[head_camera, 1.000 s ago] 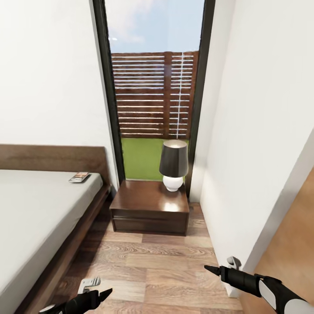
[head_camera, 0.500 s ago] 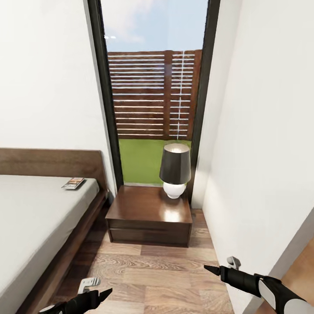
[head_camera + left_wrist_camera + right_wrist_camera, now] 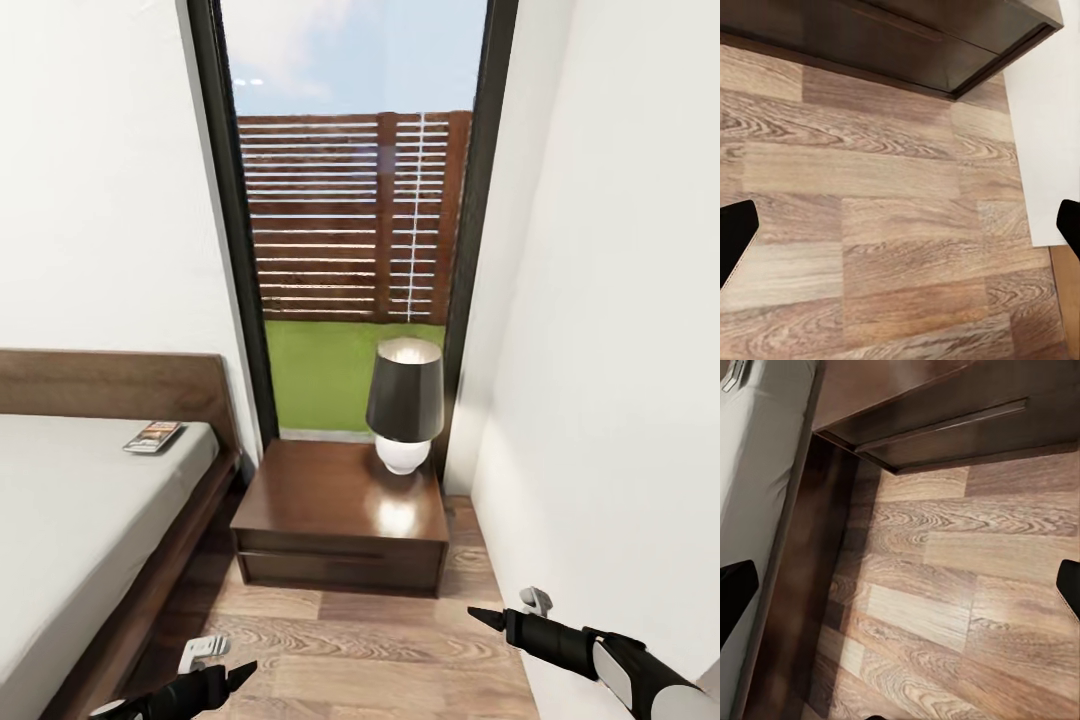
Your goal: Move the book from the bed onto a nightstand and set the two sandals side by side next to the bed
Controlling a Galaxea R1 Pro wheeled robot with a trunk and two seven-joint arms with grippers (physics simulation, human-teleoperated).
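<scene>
Head view, left to right: the book [image 3: 153,437] lies on the bed [image 3: 80,510] at its head end, by the headboard; the nightstand [image 3: 340,515] carries a lamp [image 3: 404,405] at its back right corner. Left hand [image 3: 900,232] and right hand [image 3: 900,585] hang spread and empty above the floor [image 3: 400,640].

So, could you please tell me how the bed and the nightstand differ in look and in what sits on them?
The bed is long and low with a pale grey mattress; the nightstand is a compact box with a glossy top. The bed carries a thin book near the headboard; the nightstand carries a lamp with a dark shade. Both are dark brown wood and stand on the plank floor.
</scene>
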